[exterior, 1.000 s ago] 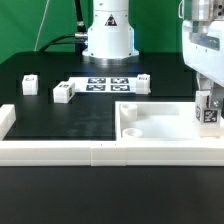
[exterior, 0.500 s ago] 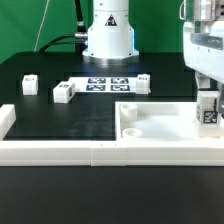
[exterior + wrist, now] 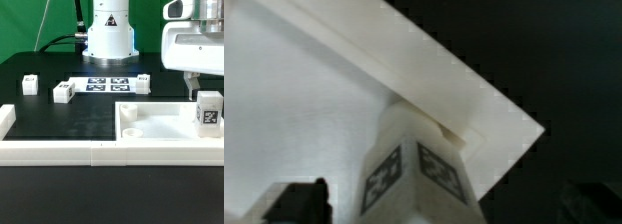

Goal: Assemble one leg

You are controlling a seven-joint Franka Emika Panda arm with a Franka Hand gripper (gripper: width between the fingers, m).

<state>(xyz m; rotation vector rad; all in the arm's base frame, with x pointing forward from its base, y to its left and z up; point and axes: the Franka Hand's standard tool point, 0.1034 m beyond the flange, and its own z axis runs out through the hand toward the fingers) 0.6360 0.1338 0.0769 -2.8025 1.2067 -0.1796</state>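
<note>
A leg (image 3: 209,112), a small white block with a square marker on its face, stands upright in the large white tray (image 3: 160,122), in the corner at the exterior view's right. My gripper (image 3: 198,86) hangs just above it, open and empty. In the wrist view the leg (image 3: 416,175) shows between my two dark fingertips (image 3: 299,202), with a gap on each side. The tray's rim (image 3: 455,85) runs behind it. Three more legs lie on the black table: one (image 3: 29,84), one (image 3: 65,93) and one (image 3: 143,82).
The marker board (image 3: 105,84) lies flat in front of the arm's white base (image 3: 108,35). A low white rail (image 3: 60,150) runs across the table, with an upturned end (image 3: 6,118) at the exterior view's left.
My gripper has let go of the leg and turned. The leg stays standing in the tray's corner.
</note>
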